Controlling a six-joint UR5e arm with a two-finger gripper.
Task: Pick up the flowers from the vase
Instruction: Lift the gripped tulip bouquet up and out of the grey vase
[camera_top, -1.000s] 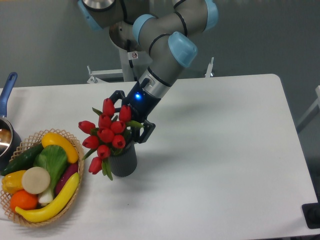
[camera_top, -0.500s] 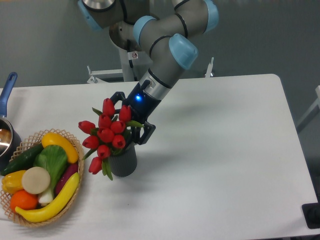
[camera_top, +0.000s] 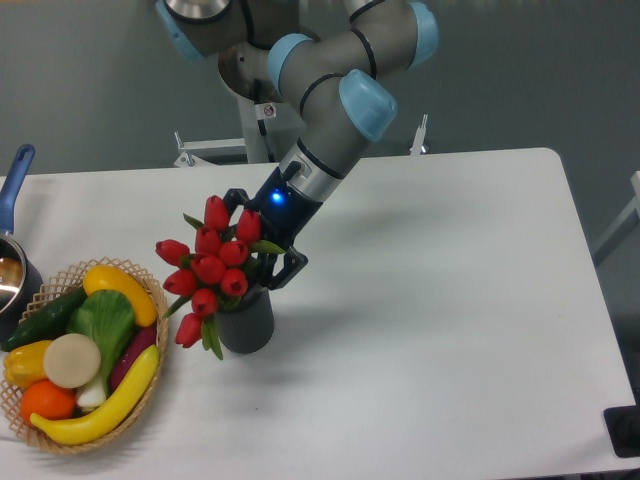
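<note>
At the far left edge of the white table (camera_top: 450, 300), a pot with a blue handle (camera_top: 14, 180) peeks into view. Just right of it sits a wicker basket (camera_top: 150, 290) filled with colourful fruit and vegetables. Right of the basket stands the vase (camera_top: 247, 322), small, dark grey and upright. The flowers (camera_top: 212, 265) are in its mouth, red buds spreading wider than the vase and leaning toward the basket. My pincer (camera_top: 262, 235) reaches down from the upper right, directly behind the bunch. Its dark fingers sit on either side of the blooms' right half, one finger (camera_top: 286, 266) showing just above the vase rim. I cannot tell whether they pinch the stems.
</note>
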